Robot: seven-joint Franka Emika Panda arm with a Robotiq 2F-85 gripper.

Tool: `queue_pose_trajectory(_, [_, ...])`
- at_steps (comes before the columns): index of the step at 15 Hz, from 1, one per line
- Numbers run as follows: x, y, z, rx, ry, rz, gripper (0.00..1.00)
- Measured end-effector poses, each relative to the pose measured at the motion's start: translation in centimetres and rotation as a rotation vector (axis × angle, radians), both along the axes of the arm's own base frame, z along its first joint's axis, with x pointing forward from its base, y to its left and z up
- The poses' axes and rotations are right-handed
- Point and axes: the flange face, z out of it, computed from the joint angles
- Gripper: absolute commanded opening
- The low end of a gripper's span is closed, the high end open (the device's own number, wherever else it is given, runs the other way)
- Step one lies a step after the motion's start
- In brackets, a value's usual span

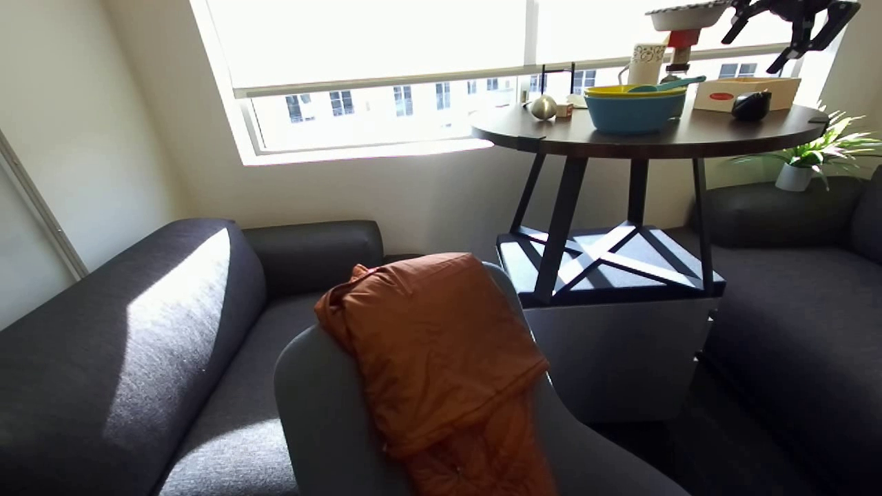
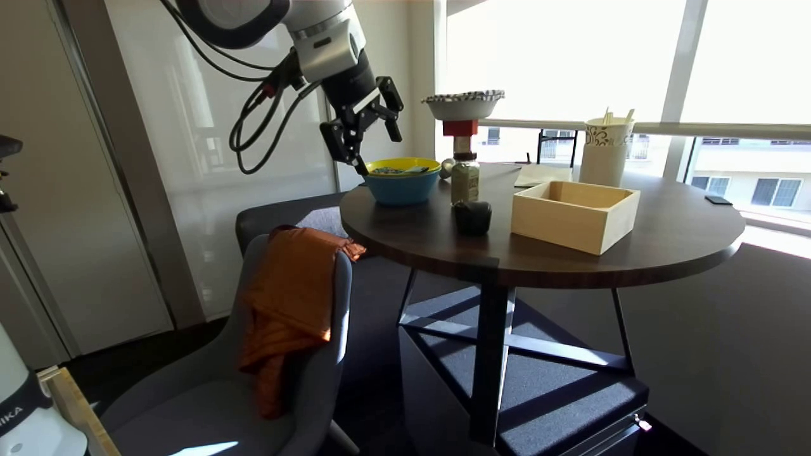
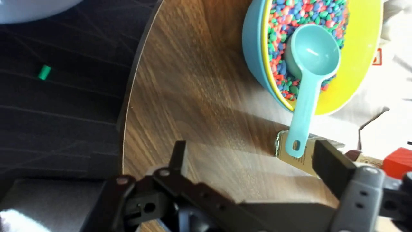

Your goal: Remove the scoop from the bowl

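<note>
A pale turquoise plastic scoop (image 3: 309,90) with a round cup lies in a rounded yellow bowl (image 3: 360,48), cup on small red, green and blue pellets (image 3: 285,14), handle reaching over the rim. The yellow bowl nests inside a rounded blue bowl (image 3: 252,48) on the brown wood-grain tabletop (image 3: 199,87). The black gripper (image 3: 254,159) is spread wide near them.

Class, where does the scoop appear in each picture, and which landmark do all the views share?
In an exterior view: the scoop is at the upper right, jutting rightward.
In an exterior view: the scoop is just above the middle, small and hard to make out.
In the wrist view: the scoop is right of centre, seen whole.
Shared landmark: the blue bowl.
</note>
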Motion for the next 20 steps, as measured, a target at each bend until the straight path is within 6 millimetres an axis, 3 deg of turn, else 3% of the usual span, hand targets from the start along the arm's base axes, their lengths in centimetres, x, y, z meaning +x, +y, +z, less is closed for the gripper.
queue_pose_trajectory(5, [0.3, 0.2, -0.1, 0.01, -0.003, -0.022, 1.0])
queue_pose_trajectory(14, [3.1, 0.3, -1.8, -0.048, -0.092, -0.108, 1.0])
queue_pose_trajectory(20, [4.0, -0.3, -3.0, -0.052, -0.127, -0.178, 0.91])
